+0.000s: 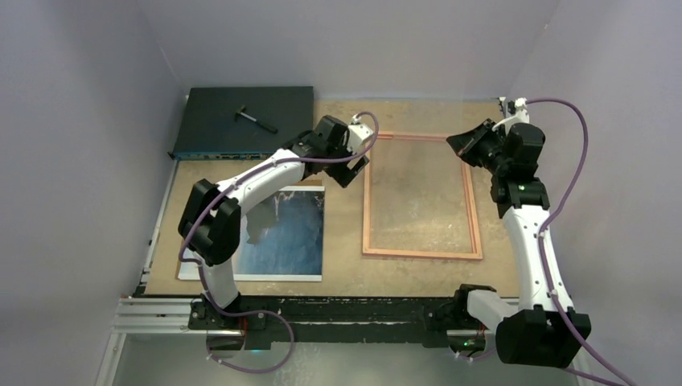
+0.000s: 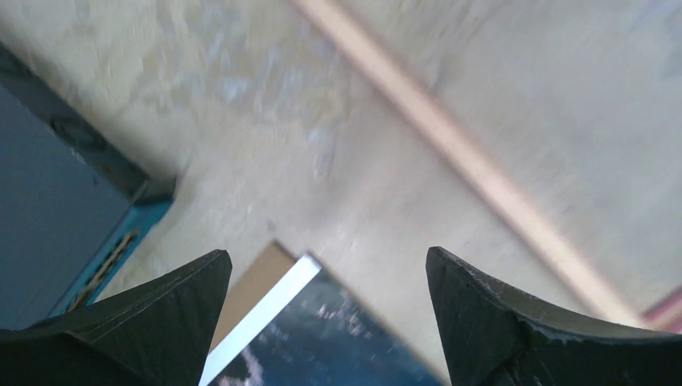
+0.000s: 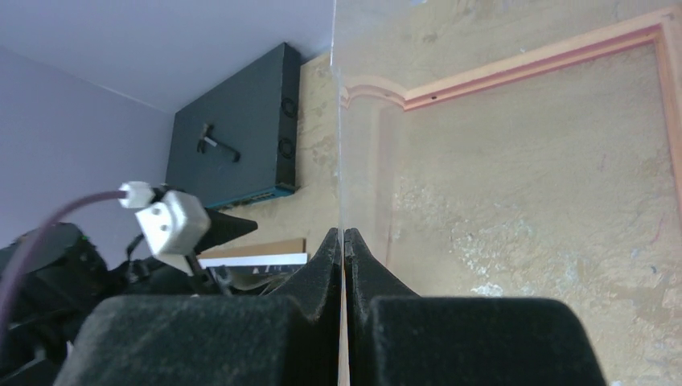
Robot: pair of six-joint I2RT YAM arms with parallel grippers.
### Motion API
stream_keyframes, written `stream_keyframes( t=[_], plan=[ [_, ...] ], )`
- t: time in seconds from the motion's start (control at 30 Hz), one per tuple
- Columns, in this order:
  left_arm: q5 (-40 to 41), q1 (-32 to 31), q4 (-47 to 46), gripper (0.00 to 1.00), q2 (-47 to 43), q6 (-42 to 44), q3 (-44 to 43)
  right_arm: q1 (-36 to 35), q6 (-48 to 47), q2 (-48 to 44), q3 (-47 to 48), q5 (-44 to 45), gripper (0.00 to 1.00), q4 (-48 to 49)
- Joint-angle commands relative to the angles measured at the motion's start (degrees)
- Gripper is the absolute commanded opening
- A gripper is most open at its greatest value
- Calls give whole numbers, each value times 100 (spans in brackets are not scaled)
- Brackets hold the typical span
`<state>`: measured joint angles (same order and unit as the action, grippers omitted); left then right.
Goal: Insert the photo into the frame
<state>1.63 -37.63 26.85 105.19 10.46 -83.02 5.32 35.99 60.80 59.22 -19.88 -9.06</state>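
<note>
The photo, dark blue with white streaks, lies face up at the front left on a brown backing board. Its top right corner shows in the left wrist view. The pink frame lies flat at the table's centre right, also seen in the right wrist view. My left gripper is open and empty, hovering above the bare table between the photo's corner and the frame's left side. My right gripper is shut on a thin clear pane, seen edge-on and raised over the frame's far right corner.
A dark flat electronics box with a small black tool on it sits at the back left; it also shows in the wrist views. Grey walls enclose the table on three sides.
</note>
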Motion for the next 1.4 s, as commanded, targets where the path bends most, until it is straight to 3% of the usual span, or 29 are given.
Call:
stream_keyframes(
  t=[0.0, 0.37, 0.57, 0.93, 1.1, 1.37],
  plan=[
    [-1043, -135, -173, 90, 285, -976, -499, 21, -81, -206, 439, 312, 0, 44],
    [-1116, -311, -385, 87, 1637, -1864, -1188, 29, -369, -383, 656, 677, 0, -451],
    [-605, -355, -369, 76, 1911, -1947, -1239, 30, -378, -386, 625, 600, 0, -451],
    [65, -237, -523, 47, 1204, -1963, -106, 26, -226, -334, -75, 63, 0, 60],
    [-136, 33, -651, 23, 801, -2228, 549, 29, -197, -164, -346, -227, 0, 338],
    [-630, 151, -697, 21, 383, -2599, 884, 22, -107, 142, -509, -541, 0, 832]
  ],
)
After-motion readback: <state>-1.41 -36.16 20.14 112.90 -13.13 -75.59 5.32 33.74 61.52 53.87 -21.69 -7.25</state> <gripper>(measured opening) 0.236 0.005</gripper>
